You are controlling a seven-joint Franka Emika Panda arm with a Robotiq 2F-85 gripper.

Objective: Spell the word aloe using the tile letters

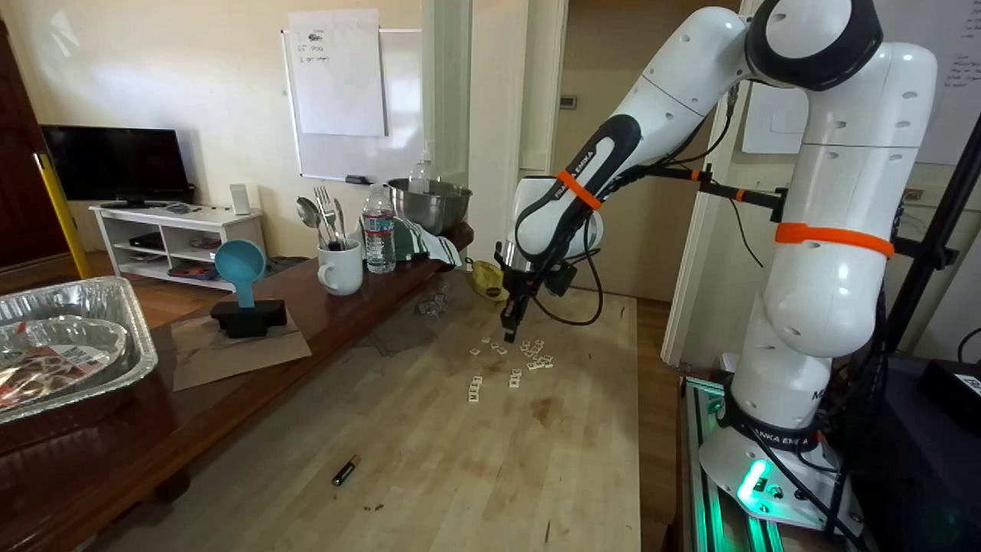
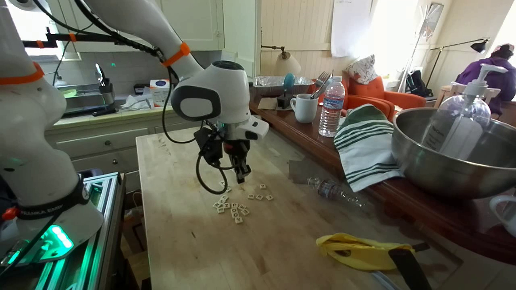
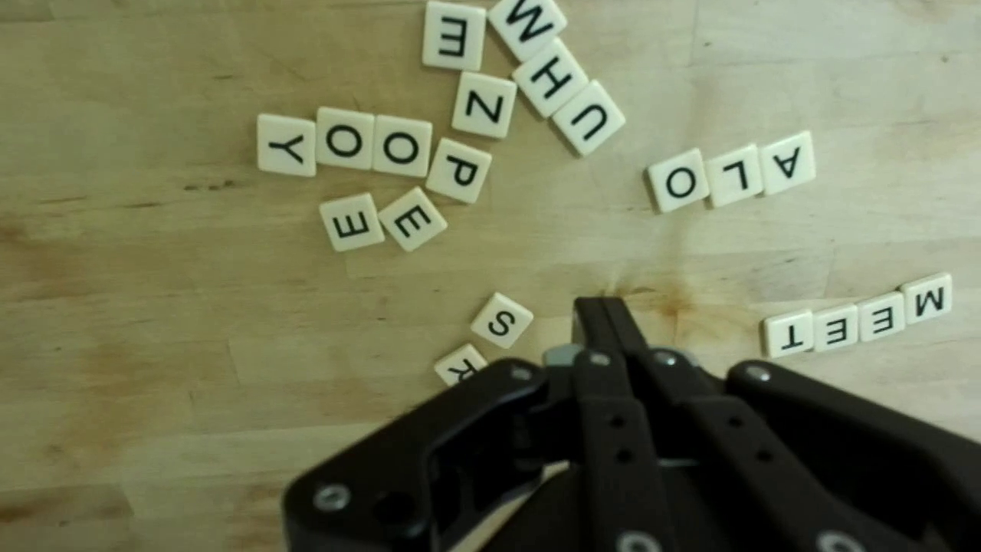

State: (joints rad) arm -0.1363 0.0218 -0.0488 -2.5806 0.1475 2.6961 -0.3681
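Surface [image 1: 460,475]: wood, smooth w/ visible grain & a low sheen. Letter tiles [image 3: 344,138]: smooth, satin finish. Fingers [image 3: 592,326]: matt, w/ shiny metal screw heads [image 3: 758,373]. Arm [image 1: 851,176]: smooth, v. glossy casing. Raised surface [image 1: 329,322]: polished wood (shiniest wood of the lot). Bowl [image 2: 443,177]: smooth metal, soft reflections. Tray [image 1: 139,333]: thin crinkled foil, bright. Towel [image 2: 365,149]: soft matt cloth. Mug [image 2: 305,108]: smooth, glossy glaze. Water btl [image 2: 332,106]: clear ribbed plastic. Yellow thing [image 2: 363,253]: creased, poss. fabric, hard to tell from here. Wall sheet [image 1: 337,84]: plain matt paper.
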